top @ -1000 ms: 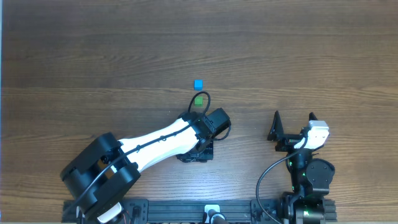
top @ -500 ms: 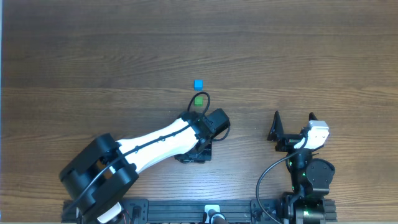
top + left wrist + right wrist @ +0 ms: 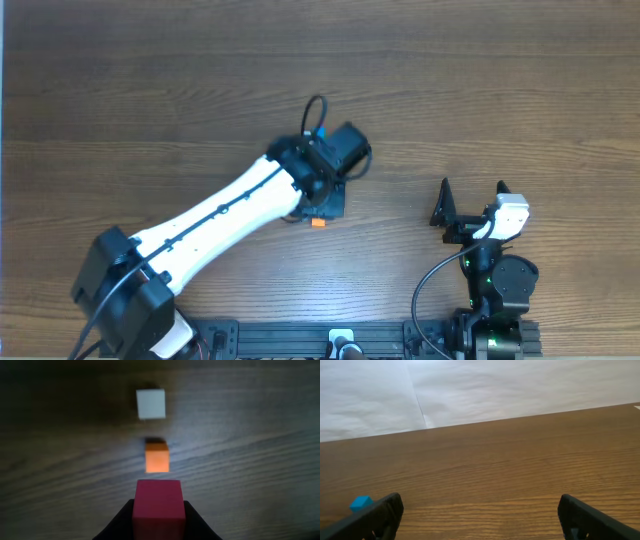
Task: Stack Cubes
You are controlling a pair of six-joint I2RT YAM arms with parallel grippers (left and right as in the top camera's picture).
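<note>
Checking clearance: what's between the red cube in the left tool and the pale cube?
An orange cube, between the red cube and the pale cube, touching neither; left wrist view.

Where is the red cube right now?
The red cube is gripped in the left arm's tool, as the left wrist view shows. The orange cube lies on the table just beyond it, near the table's middle.
</note>
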